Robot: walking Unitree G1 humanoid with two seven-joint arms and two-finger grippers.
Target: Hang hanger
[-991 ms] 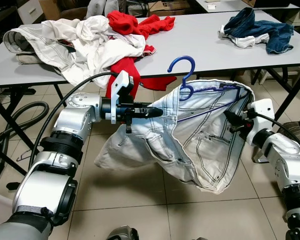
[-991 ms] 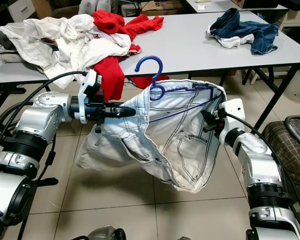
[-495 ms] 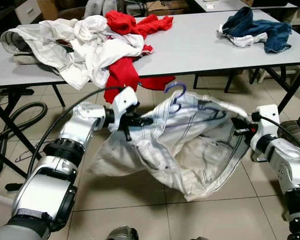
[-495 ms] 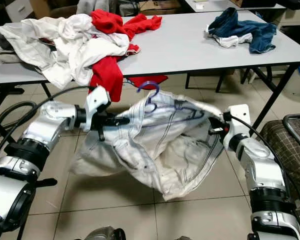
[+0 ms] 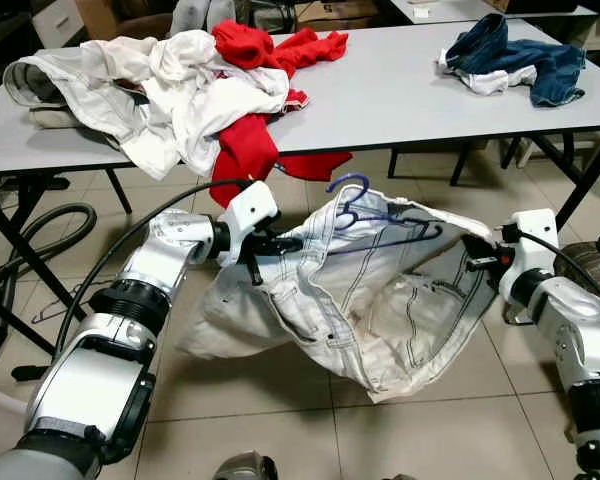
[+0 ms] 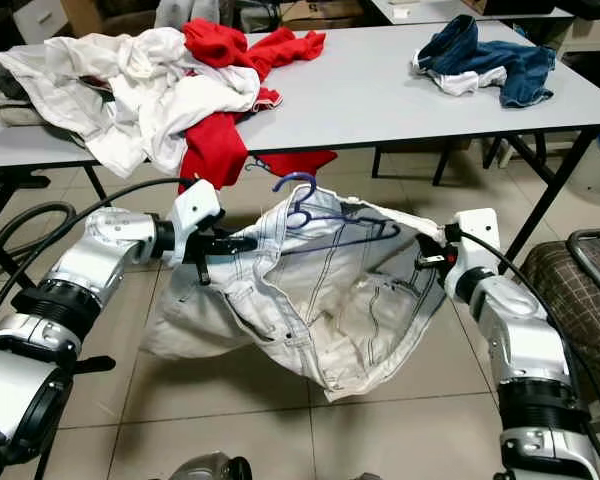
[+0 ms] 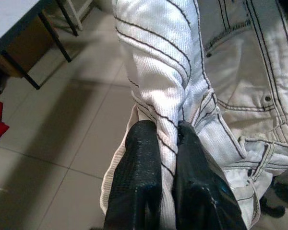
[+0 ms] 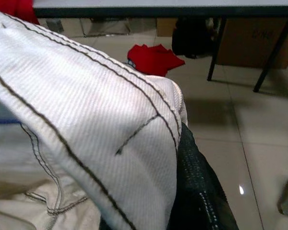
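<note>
On the tiled floor (image 5: 280, 410) right below me there's open space, beige tiles, with my two arms out over it. Left gripper (image 5: 285, 243) is pinched tight on a fold of the white jeans (image 5: 380, 310); in the wrist view the two black fingers (image 7: 144, 177) squeeze the cloth between them. Right gripper (image 5: 477, 262) sits at the other side of the waistband, cloth draped over its fingers (image 8: 197, 191), can't tell whether they're closed. Jeans hang slack between the two, sagging toward the floor but not clearly touching it. Blue hanger (image 5: 365, 205) is inside the waistband, hook poking up out of the top, tilted. A dark hose (image 5: 40, 235) loops on the floor to my left, near a table leg. Beyond the jeans stands a long grey table (image 5: 400, 90). On it, left: a heap of white clothes (image 5: 150, 80) with a red garment (image 5: 255, 60) spilling over the edge. Far right end: a blue denim pile (image 5: 515, 60). Boxes behind the table, blurry.
</note>
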